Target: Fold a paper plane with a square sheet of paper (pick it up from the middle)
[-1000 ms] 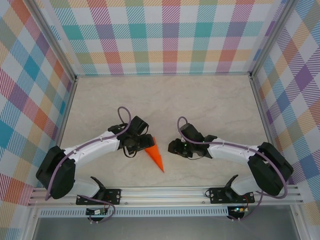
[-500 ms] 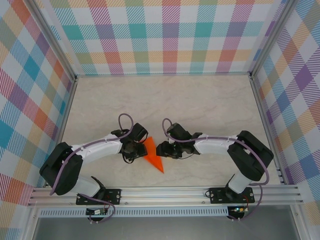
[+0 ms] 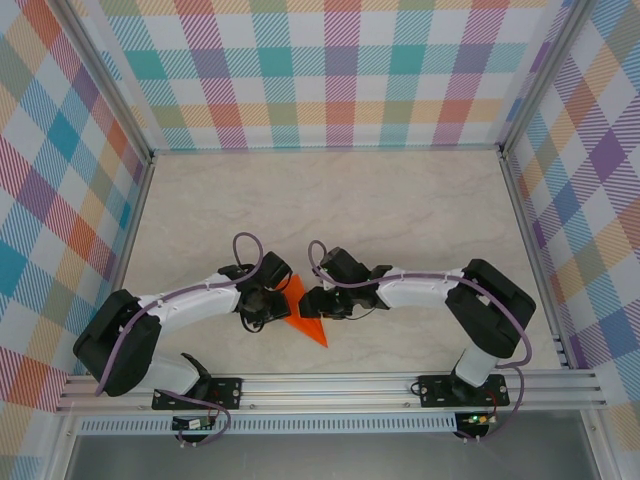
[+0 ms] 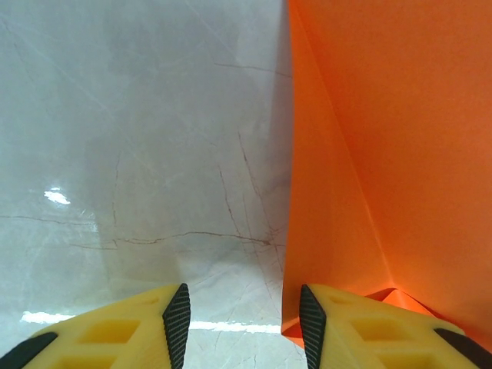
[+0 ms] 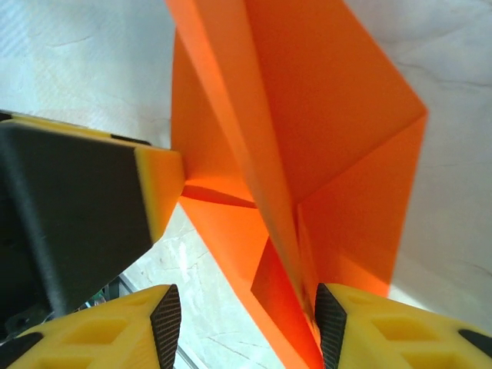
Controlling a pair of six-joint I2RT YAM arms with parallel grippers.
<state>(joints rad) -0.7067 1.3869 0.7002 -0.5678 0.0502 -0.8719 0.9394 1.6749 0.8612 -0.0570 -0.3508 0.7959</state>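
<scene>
Walls (image 3: 340, 70) of coloured check stand round three sides of a pale marbled table (image 3: 400, 210). On it the left arm (image 3: 190, 298) and the right arm (image 3: 420, 290) bend inward and meet near the middle of the near half. The orange paper (image 3: 308, 325) lies flat between them, folded to a long point that aims at the near edge. The left gripper (image 3: 270, 300) sits at the paper's left side. In its wrist view its jaws are partly open with bare table between them, and its right finger (image 4: 361, 330) rests over the paper's edge. The right gripper (image 3: 312, 300) is at the paper's right side, its jaws also partly open. They straddle a raised fold that lies close to one finger (image 5: 384, 330) and apart from the other, so nothing is gripped.
</scene>
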